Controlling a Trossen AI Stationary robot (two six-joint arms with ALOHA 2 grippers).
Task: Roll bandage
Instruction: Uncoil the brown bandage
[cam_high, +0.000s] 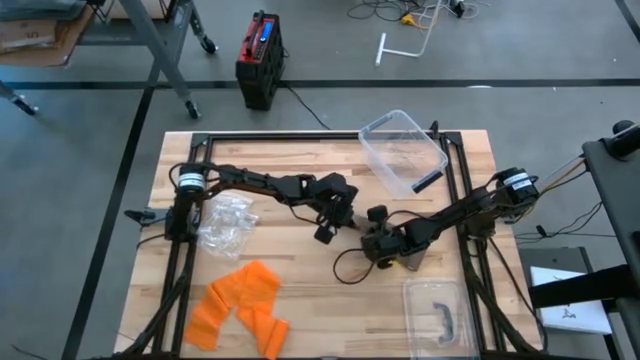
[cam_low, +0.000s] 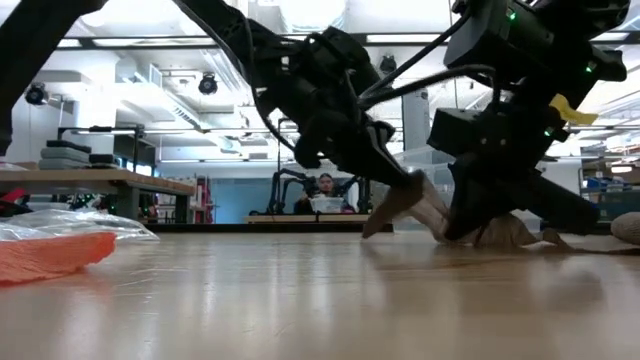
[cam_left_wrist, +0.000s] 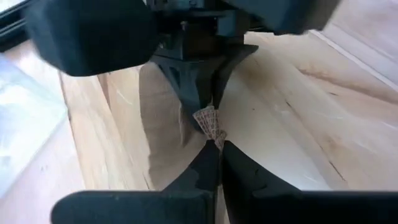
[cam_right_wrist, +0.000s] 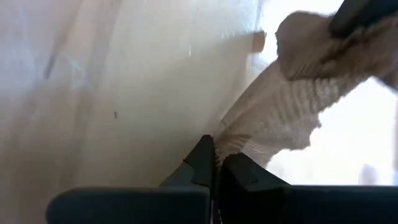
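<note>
A beige bandage (cam_right_wrist: 292, 93) lies between my two grippers near the table's middle. It shows in the low view (cam_low: 415, 205) and partly in the high view (cam_high: 411, 262). My left gripper (cam_high: 335, 218) reaches in from the table's left and is shut on one end of it. My right gripper (cam_high: 383, 243) reaches in from the right and is shut on the other part. In the left wrist view a small bit of bandage (cam_left_wrist: 210, 123) shows past my fingertips, and a wide part of it by my right gripper. My left gripper pinches a small end of the bandage (cam_left_wrist: 211, 127) between its two fingertips (cam_left_wrist: 208, 163). It slants down toward the table; the bandage end (cam_low: 392, 208) hangs just above the tabletop. My right gripper pinches a bunched, fanned edge of the bandage (cam_right_wrist: 239, 138) between its two fingertips (cam_right_wrist: 202, 160). The cloth runs away from the fingers toward the left gripper (cam_right_wrist: 367, 18). The rest of the bandage (cam_low: 510, 232) lies low by the table.
Orange bandages (cam_high: 240, 300) lie at the near left and a crumpled plastic bag (cam_high: 225, 225) at the left. A clear bin (cam_high: 405, 150) stands tilted at the far right, and its lid (cam_high: 440, 315) lies at the near right. A dark cable (cam_high: 350, 268) loops near the grippers.
</note>
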